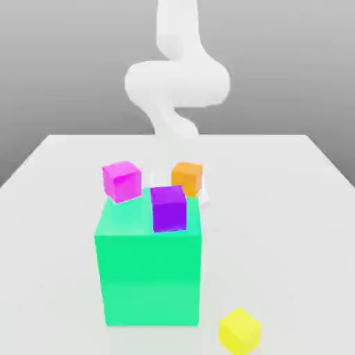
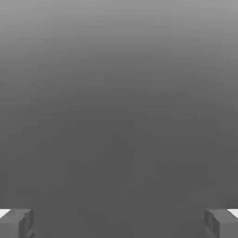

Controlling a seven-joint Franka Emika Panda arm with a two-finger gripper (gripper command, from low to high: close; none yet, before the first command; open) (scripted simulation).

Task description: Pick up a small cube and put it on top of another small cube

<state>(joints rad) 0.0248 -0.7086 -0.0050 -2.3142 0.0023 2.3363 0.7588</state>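
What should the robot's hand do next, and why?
Probably reach down toward one small cube, maybe the orange cube nearest the arm. The hand is open with nothing between its fingers, and no small cube sits on another yet: pink cube, purple cube and yellow cube lie apart.

A large green block (image 1: 149, 277) stands on the white table (image 1: 291, 208).
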